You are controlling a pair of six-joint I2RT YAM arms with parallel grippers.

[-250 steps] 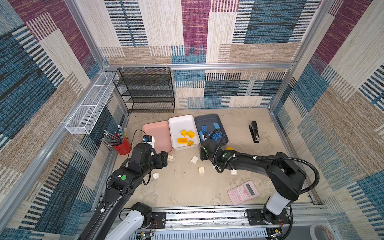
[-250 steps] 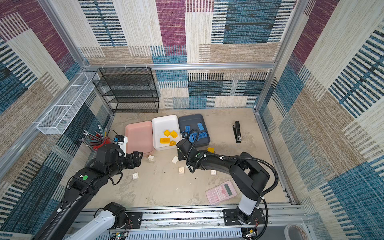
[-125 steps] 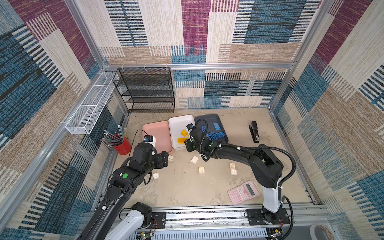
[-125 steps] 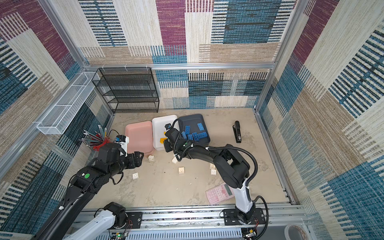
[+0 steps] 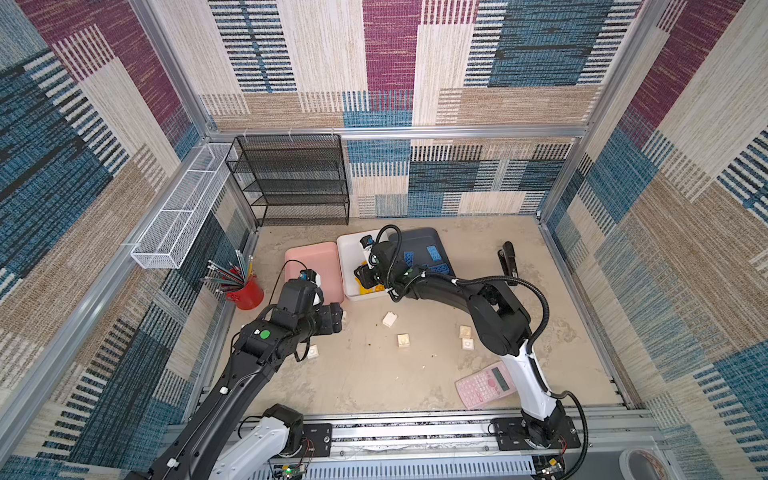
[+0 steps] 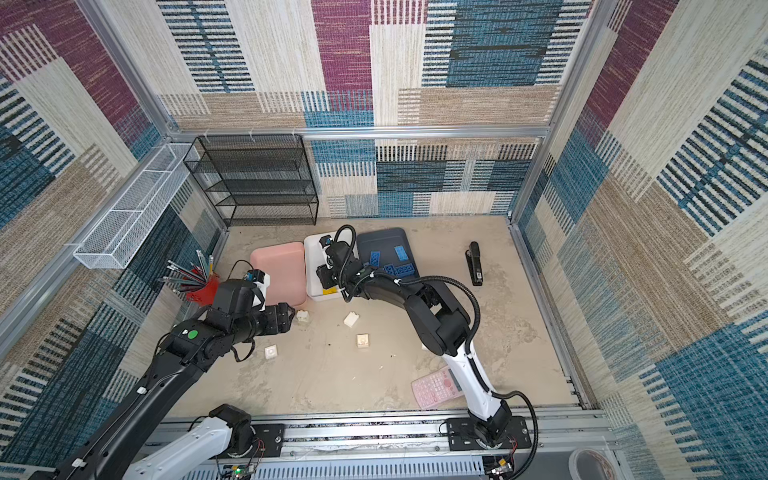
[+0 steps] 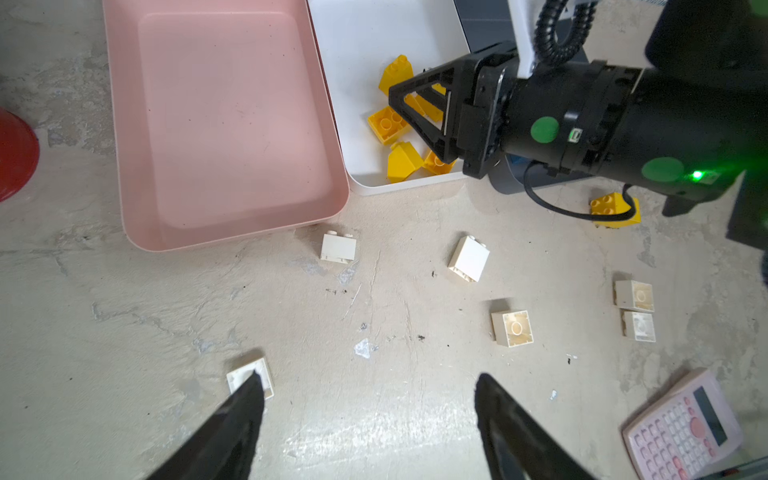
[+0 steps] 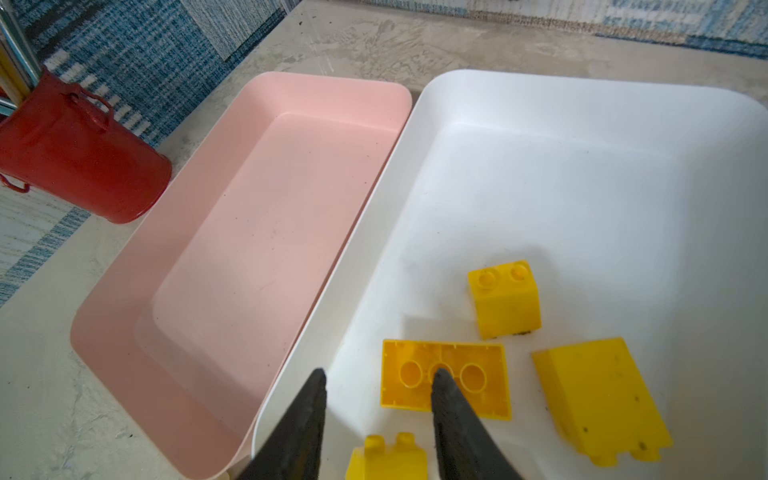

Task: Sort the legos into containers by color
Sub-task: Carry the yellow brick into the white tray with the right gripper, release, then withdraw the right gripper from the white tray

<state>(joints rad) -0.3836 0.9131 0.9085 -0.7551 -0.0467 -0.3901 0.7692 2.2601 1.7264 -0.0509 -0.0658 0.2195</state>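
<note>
My right gripper [image 8: 380, 372] hangs open over the near end of the white tray [image 8: 582, 187], also seen in a top view [image 5: 361, 278]. A yellow brick [image 8: 386, 457] lies loose under its jaws, with three more yellow bricks [image 8: 505, 297] beside it. One yellow brick [image 7: 613, 208] sits on the floor under the right arm. The pink tray [image 5: 316, 257] is empty. Blue bricks [image 5: 433, 252] lie in the dark grey tray [image 5: 419, 239]. My left gripper [image 7: 369, 376] is open above the floor, one fingertip over a white brick [image 7: 249, 376]. Several white bricks [image 7: 468, 258] are scattered on the floor.
A red pencil cup [image 5: 245, 289] stands left of the pink tray. A pink calculator [image 5: 486, 384] lies at the front right, and a black stapler [image 5: 509, 259] right of the grey tray. A black mesh shelf [image 5: 291, 183] and a white wire basket [image 5: 178, 220] line the back left.
The right arm has swung left from the floor in front of the grey tray to over the white tray, and its jaws have parted. The left arm has barely moved.
</note>
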